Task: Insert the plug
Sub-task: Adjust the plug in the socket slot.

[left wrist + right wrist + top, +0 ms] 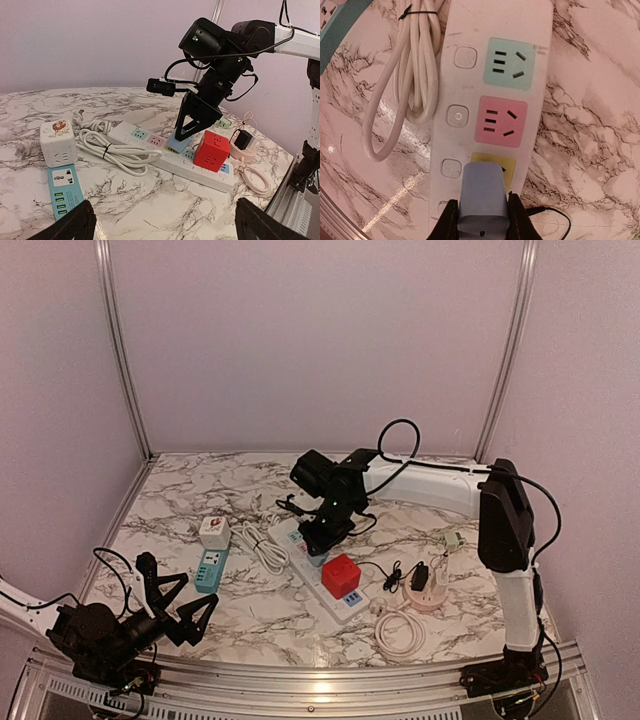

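The plug (pixel 483 195) is a blue-grey block, and my right gripper (pixel 482 216) is shut on its sides. It hangs over the yellow socket (pixel 509 162) of the white power strip (pixel 449 75), covering most of it; whether it touches the socket I cannot tell. From above, the right gripper (pixel 318 540) points down at the middle of the strip (pixel 350 608), next to a red cube adapter (pixel 340 576) plugged in there. My left gripper (pixel 180 595) stands open at the near left, holding nothing. In the left wrist view the plug (pixel 179 142) tilts over the strip (pixel 200 167).
A coiled white cord (pixel 262 545) lies left of the strip. Further left are a white cube adapter (pixel 214 532) and a teal strip (pixel 210 570). At the right are a pink round base with a black charger (pixel 425 585) and a pink cable coil (pixel 400 632).
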You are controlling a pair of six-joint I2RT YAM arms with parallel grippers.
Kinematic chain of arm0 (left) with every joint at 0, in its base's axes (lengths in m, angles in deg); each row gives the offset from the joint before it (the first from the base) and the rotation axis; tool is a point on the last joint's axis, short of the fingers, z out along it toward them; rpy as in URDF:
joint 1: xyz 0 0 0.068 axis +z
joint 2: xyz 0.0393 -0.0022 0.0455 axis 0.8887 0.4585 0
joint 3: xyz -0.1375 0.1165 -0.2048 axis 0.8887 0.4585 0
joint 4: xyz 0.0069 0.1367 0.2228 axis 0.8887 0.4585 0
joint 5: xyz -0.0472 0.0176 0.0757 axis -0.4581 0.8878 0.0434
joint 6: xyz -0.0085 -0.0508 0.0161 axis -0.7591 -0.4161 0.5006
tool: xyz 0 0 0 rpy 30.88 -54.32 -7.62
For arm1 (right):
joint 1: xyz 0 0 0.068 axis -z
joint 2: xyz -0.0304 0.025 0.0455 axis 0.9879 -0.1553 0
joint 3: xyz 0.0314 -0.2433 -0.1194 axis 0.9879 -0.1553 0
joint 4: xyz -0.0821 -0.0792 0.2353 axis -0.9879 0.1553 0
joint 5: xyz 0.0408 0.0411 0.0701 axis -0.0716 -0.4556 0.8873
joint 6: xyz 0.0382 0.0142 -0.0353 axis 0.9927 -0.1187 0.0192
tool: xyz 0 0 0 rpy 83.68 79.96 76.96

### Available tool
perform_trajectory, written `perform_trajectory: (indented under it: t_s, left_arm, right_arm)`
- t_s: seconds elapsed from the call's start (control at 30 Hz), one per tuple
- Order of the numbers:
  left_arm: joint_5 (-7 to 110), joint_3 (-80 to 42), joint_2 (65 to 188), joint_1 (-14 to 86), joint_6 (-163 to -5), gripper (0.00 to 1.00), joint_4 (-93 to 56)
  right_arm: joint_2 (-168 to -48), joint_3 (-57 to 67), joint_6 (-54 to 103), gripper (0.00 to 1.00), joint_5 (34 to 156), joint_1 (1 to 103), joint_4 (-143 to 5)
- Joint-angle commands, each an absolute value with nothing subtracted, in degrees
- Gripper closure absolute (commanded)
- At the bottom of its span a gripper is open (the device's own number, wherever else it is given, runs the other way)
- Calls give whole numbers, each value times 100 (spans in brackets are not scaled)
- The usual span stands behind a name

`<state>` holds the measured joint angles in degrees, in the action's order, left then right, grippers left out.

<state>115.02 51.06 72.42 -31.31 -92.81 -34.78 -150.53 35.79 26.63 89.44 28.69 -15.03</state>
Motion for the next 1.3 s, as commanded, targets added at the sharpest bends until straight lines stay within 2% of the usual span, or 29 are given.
perform_trajectory:
  t_s: [0.0, 0.43, 0.7, 0.87, 0.93, 1.03, 1.13, 1.27]
  left_arm:
    - [11596, 5114, 7026, -3159, -9247, 1, -3523]
    - [11609, 5098, 7132, -3154, -9255, 1, -3561]
    - [11584, 5090, 6949, -3155, -9240, 1, -3452]
    - [11592, 5115, 6993, -3155, -9260, 1, -3496]
    - [11583, 5084, 7027, -3158, -9241, 1, -3497]
    - [11617, 5129, 7082, -3159, -9235, 1, -3585]
    - [11606, 5093, 7125, -3158, -9229, 1, -3585]
    - [11608, 5115, 7136, -3155, -9254, 1, -3602]
  right_arm:
    - [-15496, 3374, 2511, 96, 8662, 2831, -1833]
    - [-16173, 3716, 2397, 100, 8584, 2720, -1562]
    - [-16086, 3181, 2474, 100, 8537, 2642, -1712]
    - [-15855, 3458, 2504, 99, 8530, 2608, -1606]
    - [-15662, 3691, 2542, 94, 8474, 2560, -1571]
    - [-15264, 3989, 2608, 78, 8303, 2431, -1588]
    - [-14749, 4003, 2693, 55, 7978, 2291, -1762]
    - [-13736, 3211, 2869, 20, 7522, 2119, -2423]
